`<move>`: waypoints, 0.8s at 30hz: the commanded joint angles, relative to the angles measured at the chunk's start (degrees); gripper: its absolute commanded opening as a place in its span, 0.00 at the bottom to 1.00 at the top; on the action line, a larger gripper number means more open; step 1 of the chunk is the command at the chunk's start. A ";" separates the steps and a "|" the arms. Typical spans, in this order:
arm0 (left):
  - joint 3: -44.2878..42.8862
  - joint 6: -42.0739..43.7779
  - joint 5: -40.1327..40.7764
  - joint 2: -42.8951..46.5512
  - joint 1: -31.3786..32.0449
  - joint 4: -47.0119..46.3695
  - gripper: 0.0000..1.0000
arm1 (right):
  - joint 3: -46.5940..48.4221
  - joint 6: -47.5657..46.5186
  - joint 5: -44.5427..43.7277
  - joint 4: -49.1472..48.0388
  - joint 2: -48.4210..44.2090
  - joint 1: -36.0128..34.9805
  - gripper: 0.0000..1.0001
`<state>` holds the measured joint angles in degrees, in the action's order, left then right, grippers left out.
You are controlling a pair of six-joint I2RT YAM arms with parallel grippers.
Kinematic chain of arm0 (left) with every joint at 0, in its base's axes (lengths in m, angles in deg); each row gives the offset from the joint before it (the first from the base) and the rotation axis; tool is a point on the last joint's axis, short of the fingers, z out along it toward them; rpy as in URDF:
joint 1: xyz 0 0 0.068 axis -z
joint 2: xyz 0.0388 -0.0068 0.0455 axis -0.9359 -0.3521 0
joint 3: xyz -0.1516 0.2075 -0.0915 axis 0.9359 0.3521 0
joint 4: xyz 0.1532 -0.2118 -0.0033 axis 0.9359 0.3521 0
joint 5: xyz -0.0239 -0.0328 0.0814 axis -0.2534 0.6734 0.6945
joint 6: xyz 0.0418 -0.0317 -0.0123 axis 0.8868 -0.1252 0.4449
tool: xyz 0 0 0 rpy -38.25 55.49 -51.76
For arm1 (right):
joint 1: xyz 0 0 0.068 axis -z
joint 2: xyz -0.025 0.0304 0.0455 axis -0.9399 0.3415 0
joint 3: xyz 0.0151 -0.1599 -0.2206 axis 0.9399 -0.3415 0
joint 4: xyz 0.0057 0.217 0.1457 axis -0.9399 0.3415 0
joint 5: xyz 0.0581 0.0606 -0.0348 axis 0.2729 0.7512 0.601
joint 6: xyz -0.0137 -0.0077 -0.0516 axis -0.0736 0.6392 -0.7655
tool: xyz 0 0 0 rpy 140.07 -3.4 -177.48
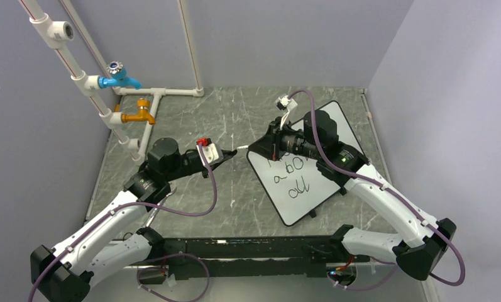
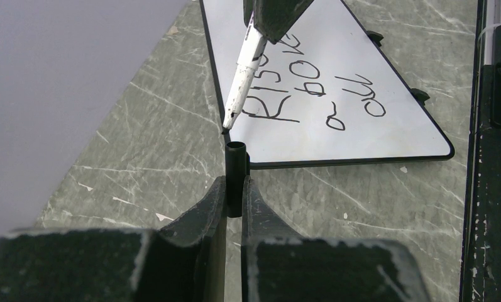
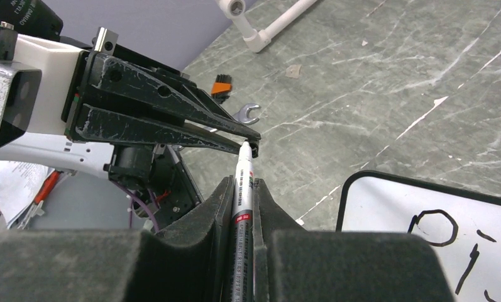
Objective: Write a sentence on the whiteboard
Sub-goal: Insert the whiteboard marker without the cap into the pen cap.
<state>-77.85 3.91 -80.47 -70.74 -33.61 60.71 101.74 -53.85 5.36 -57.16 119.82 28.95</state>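
The whiteboard (image 1: 317,179) lies flat at centre right, with the sentence (image 1: 293,176) on it in black marker. It also shows in the left wrist view (image 2: 386,129), where the sentence (image 2: 310,88) is seen sideways in slanted lines. My right gripper (image 3: 242,182) is shut on a white marker (image 3: 242,189), held off the board's left corner. My left gripper (image 2: 236,182) is shut on the black marker cap (image 2: 236,167). The marker tip (image 2: 227,123) is right at the cap's open mouth. In the top view both grippers, the left (image 1: 232,153) and the right (image 1: 255,149), meet tip to tip.
White PVC pipes with a blue tap (image 1: 119,78) and an orange tap (image 1: 139,116) stand at back left. A black rail (image 1: 247,248) runs along the near edge. A wrench (image 3: 247,113) and a small orange-handled tool (image 3: 220,85) lie on the grey table (image 1: 235,195).
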 commanded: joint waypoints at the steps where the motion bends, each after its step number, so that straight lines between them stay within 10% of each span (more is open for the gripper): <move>1: -0.11 -0.74 -1.66 0.51 -0.01 -3.11 0.00 | 1.68 -0.38 -1.12 -3.30 0.05 -0.06 0.00; 24: -0.28 -2.39 -1.82 0.36 -0.02 -3.53 0.00 | -1.52 1.12 -0.71 -3.94 -0.08 -0.05 0.00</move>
<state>-77.85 2.40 -80.49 -70.74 -33.61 60.27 101.12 -53.61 4.62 -57.60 120.19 28.95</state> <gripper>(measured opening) 0.124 0.138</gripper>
